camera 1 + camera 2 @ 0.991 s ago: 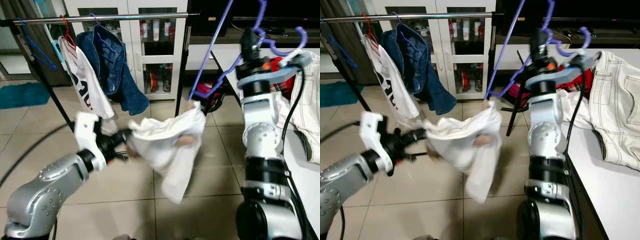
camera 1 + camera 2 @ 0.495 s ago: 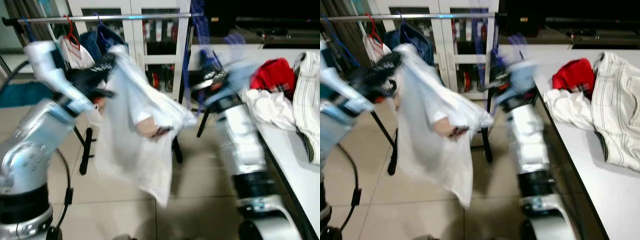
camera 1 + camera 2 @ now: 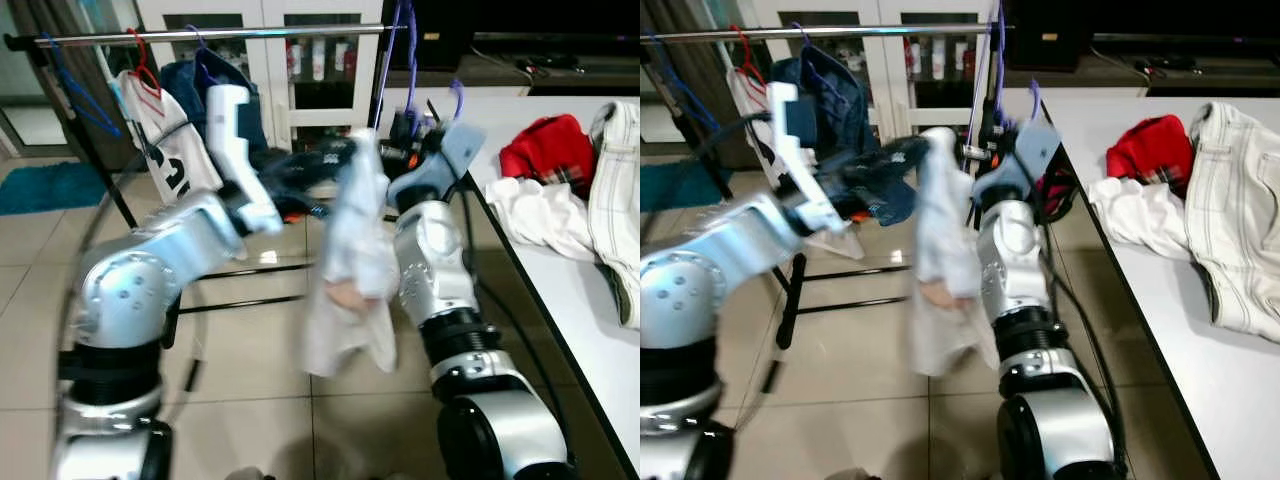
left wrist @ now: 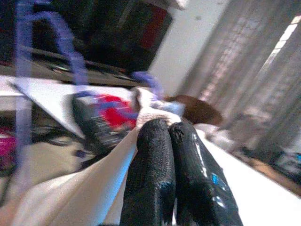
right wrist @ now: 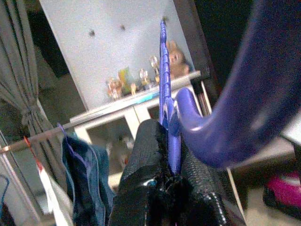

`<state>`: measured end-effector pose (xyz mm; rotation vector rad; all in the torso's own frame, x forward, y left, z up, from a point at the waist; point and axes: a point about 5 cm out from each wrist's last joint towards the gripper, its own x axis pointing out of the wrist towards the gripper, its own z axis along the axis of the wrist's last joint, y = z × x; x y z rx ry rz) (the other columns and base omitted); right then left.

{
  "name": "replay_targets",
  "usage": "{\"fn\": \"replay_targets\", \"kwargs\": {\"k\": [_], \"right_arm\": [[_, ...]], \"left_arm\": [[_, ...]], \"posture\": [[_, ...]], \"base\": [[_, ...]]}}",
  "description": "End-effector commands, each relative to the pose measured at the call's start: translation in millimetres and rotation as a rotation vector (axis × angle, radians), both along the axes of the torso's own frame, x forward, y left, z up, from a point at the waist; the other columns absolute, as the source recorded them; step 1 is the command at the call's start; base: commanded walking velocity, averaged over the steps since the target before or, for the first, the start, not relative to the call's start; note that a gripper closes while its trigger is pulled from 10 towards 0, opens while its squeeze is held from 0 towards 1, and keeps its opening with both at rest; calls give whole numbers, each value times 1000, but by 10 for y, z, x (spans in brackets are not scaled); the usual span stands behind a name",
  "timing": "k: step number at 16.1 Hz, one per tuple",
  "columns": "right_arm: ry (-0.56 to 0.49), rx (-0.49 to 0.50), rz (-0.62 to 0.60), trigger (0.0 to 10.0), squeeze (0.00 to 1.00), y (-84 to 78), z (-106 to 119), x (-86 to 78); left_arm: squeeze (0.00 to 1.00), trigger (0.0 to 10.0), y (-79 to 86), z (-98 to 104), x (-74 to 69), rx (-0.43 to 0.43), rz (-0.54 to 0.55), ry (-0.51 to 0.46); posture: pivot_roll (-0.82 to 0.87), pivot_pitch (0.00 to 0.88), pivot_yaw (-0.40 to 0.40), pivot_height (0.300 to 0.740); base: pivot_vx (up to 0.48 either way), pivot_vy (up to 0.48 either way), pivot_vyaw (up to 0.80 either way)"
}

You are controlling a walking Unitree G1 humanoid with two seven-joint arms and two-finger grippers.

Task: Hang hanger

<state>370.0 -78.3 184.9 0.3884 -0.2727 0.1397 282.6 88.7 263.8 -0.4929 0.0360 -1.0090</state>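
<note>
Below the silver metal clothes rail (image 3: 200, 36), the purple plastic hanger (image 5: 167, 89) was clamped by the right gripper (image 5: 162, 155); the white cloth garment (image 3: 350, 250) was pinched by the left gripper (image 4: 162, 136), probably to dress it.

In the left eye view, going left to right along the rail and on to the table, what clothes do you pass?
White printed shirt on the red hanger → denim jacket → white garment pinched by the left pincer → red garment on the table → white trousers.
</note>
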Motion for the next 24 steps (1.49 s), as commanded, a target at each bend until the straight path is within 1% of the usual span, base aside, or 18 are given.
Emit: {"fn": "replay_targets", "kwargs": {"k": [1,3,5,6,7,8,9,10,12,13,14,16,17,18,20,21,23,24], "right_arm": [[28,9,47,0,0,119,4,34],[62,42,61,0,0,177,-71,40],[5,183,108,0,0,191,26,62],[-49,324,158,0,0,137,170,114],[-51,335,163,0,0,133,179,121],[-79,426,223,0,0,93,287,156],[-89,451,241,0,0,82,319,165],[-158,590,281,0,0,-80,516,202],[-242,704,320,0,0,-275,712,220],[-260,703,325,0,0,-307,745,220],[-296,631,333,0,0,-382,807,194],[-305,591,333,0,0,-404,820,181],[-287,469,321,0,0,-475,757,115],[-199,224,290,0,0,-596,544,-72],[-120,94,281,0,0,-658,382,-232],[-59,10,287,0,0,-682,263,-369],[148,-173,302,0,0,-671,-223,-738],[292,-273,296,10000,0,-661,-473,-882]], "left_arm": [[0,0,-64,93,-34,-33,-37,-11],[0,0,-107,102,-48,-59,-63,5],[0,0,-102,60,-94,-48,-91,31],[0,0,-54,11,-129,-57,-91,69],[0,0,-50,8,-132,-60,-90,74],[0,0,-3,-92,-177,-7,-92,91],[0,0,10,-120,-191,8,-93,97],[0,0,140,-394,-220,161,-27,150],[0,0,273,-650,-284,284,25,214],[0,0,300,-695,-290,301,42,228],[0,0,411,-842,-296,355,117,267],[0,0,455,-892,-300,378,147,278],[0,0,555,-958,-329,400,211,271],[0,0,733,-1020,-408,423,330,226],[0,0,832,-1021,-445,401,419,209],[0,0,899,-1034,-468,374,486,220],[0,0,899,-1123,-471,370,563,200],[0,9373,882,-1194,-462,444,616,137]], "posture": [[16,0,61,740],[20,0,62,740],[20,0,62,740],[19,0,61,740],[19,0,61,740],[12,0,64,740],[12,0,64,740],[2,0,58,740],[-4,0,53,740],[-5,0,52,740],[-19,0,51,740],[-19,0,51,740],[-33,0,42,740],[-48,0,37,740],[-61,0,33,740],[-65,0,29,740],[-71,0,21,740],[-80,0,21,740]], "base": [[0,0,0],[0,0,0],[0,0,0],[0,0,0],[0,0,0],[0,0,0],[0,0,0],[0,0,0],[0,0,0],[0,0,0],[0,0,0],[0,0,0],[0,0,0],[0,0,0],[0,0,0],[0,0,0],[0,0,0],[0,0,0]]}}
